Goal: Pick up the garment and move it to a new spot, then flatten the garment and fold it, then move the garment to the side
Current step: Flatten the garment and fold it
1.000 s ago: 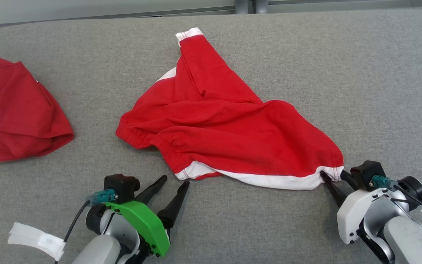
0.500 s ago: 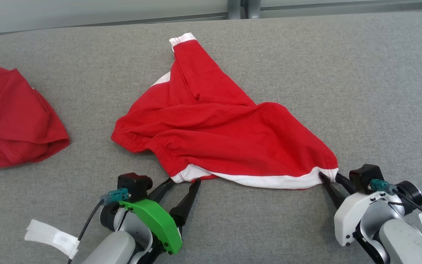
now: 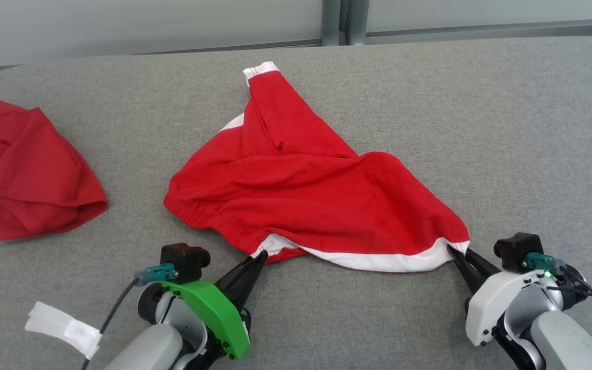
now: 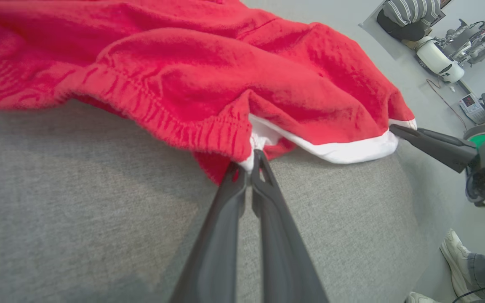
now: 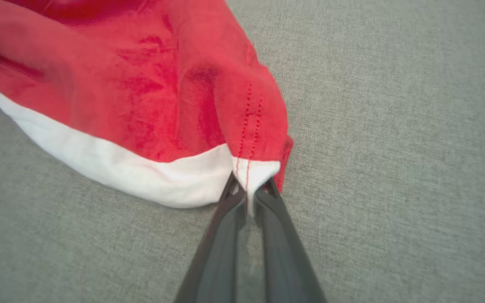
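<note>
At the far left of the grey table [image 3: 532, 128] lies another red cloth [image 3: 29, 169], bunched up and well apart from the work. At the lower left, the left gripper [image 3: 259, 255] has its two dark fingers pressed together on the near left corner of the garment [image 3: 316, 200], pinching a bit of white trim just where the gathered elastic waistband ends. The garment is a pair of red shorts with white bands down the sides. It lies in the middle of the table, rumpled and roughly three-cornered. The waistband runs as a puckered edge up and to the left from the pinched corner, and soft folds cross the red middle. One leg reaches toward the far side of the table and ends in a white tip. Along the near edge a white band curves between the two held corners, with a small flap of red showing beneath it near the left one. At the lower right, the right gripper [image 3: 454, 250] is clamped on the other near corner, its fingertips closed on the white band where two rows of red stitching cross it.
</note>
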You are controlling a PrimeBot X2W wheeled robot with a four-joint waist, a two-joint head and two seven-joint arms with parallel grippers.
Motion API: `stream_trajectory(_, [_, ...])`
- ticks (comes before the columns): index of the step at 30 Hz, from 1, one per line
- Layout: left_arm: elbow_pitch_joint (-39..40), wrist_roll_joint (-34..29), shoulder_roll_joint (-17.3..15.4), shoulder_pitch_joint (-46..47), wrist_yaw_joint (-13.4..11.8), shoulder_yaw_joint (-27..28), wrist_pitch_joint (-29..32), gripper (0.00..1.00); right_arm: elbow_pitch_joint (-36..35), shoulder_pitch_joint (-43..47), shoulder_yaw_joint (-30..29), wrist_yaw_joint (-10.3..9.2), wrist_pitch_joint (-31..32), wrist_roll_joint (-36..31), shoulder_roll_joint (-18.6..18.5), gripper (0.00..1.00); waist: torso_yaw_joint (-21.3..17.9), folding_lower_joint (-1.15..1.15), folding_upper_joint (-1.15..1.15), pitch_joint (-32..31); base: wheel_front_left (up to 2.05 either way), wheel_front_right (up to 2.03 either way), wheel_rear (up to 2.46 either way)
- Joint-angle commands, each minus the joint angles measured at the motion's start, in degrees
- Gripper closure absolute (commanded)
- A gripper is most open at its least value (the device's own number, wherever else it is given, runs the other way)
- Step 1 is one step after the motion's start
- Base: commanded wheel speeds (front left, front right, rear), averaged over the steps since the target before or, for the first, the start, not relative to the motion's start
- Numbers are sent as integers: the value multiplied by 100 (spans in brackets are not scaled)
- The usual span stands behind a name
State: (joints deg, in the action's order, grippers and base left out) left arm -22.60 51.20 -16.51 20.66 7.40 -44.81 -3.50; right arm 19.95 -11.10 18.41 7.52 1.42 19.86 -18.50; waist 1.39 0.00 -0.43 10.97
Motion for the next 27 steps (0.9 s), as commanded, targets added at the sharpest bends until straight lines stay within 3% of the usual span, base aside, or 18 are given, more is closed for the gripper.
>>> stream_trajectory(1, [148,188,-141,13,17,4,72,100,-81,48,-17,-6,18,196,-11,100,-11,0,43,-103,0,0,0])
stream_trajectory(5, [1214,970,-751,-123,17,21,651,100,-714,73,-91,-5,283,1324,-210,100,-39,0,43,-296,0,0,0])
stream_trajectory(12, [3696,2228,-2547,51,-40,439,2076,100,-2689,224,-737,-2,1400,3348,-1092,100,-102,0,43,-535,0,0,0])
stream_trajectory(13, [3696,2228,-2547,51,-40,439,2076,100,-2689,224,-737,-2,1400,3348,-1092,100,-102,0,43,-535,0,0,0])
stream_trajectory(18, [4975,3123,-3384,515,-431,1120,2805,100,-4078,-121,-1578,-2,2119,4622,-1342,100,-228,0,43,-415,0,0,0])
stream_trajectory(23, [5348,3886,-3502,1513,-754,1652,3395,100,-4492,-1098,-2224,-2,2501,5256,-1128,100,-308,0,43,15,0,0,0])
stream_trajectory(27, [4988,4071,-3331,2615,-971,1737,3966,100,-4114,-2270,-2323,-2,2790,5044,-727,100,-361,0,43,588,0,0,0])
